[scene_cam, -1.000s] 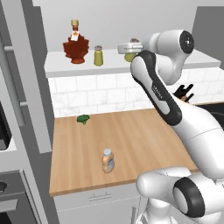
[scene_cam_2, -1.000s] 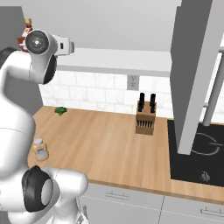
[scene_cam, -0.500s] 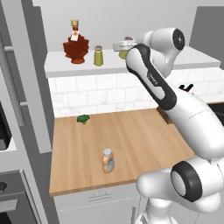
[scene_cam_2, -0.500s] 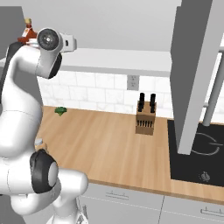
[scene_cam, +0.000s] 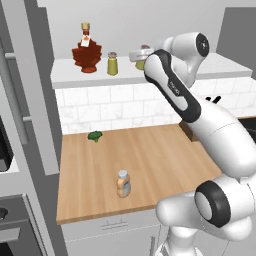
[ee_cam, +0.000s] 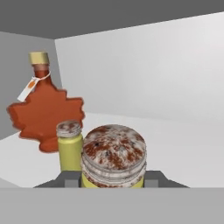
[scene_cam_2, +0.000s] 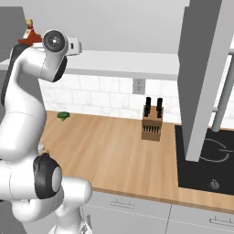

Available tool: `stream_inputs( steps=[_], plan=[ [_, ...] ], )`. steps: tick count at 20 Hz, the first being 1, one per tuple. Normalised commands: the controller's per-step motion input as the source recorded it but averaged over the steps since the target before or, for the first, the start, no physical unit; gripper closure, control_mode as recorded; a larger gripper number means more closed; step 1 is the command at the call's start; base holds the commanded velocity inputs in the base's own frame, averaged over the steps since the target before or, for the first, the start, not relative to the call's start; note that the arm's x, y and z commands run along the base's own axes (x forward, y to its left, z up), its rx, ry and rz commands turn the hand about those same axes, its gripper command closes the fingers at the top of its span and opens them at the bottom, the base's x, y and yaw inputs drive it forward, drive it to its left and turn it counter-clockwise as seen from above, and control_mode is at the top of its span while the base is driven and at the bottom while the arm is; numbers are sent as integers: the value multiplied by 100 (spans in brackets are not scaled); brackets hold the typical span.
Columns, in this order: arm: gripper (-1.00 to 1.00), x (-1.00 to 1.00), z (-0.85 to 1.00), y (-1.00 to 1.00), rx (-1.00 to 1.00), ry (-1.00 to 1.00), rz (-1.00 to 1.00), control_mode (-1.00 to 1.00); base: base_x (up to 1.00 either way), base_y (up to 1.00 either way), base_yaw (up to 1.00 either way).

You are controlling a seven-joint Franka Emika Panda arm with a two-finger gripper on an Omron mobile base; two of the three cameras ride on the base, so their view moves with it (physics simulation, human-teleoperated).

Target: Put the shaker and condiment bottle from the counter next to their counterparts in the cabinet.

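Two olive-yellow shakers are in play here. One, the olive-yellow cylindrical shaker with a speckled grey metal cap (ee_cam: pixel 113 158), sits clamped between the fingers of the two-finger gripper (scene_cam: pixel 138 55), pinched nearly closed around it, cap toward the hand camera.

Arm pose: the white arm with dark joints (scene_cam: pixel 172 90) rises from the base, bends at a high elbow and reaches left, so the gripper is up at shelf level over the long white open-shelf cabinet with a grey back wall (scene_cam: pixel 70 76).

On that shelf, the second olive-yellow shaker with a grey cap (scene_cam: pixel 112 64) stands just right of the dark-red maple-leaf-shaped bottle with a gold cap (scene_cam: pixel 86 50). In the hand view the held shaker is close to the standing one, a bit to its right, and plenty of bare white shelf stretches off to the right.

Down below, the small rounded condiment bottle with orange-tan contents and a whitish cap (scene_cam: pixel 123 183) stands upright on the light-brown wooden plank counter (scene_cam: pixel 150 155), near the front edge, with open wood all round. A small green vegetable (scene_cam: pixel 94 135) lies by the white tiled wall, and a wooden knife block with dark handles (scene_cam_2: pixel 151 120) stands further right.
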Motion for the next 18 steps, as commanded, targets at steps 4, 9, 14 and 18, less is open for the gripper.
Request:
stream_inputs(
  steps=[4, 9, 14, 18],
  plan=[
    [100, 0, -1, 7, 0, 0, 0, -100, 0, 0, 0],
    [100, 6, -4, 17, 0, 0, 0, -100, 0, 0, 0],
    [100, 16, -7, 15, 0, 0, 0, -100, 0, 0, 0],
    [100, 41, -1, 2, 0, 0, 0, -100, 0, 0, 0]
  ],
)
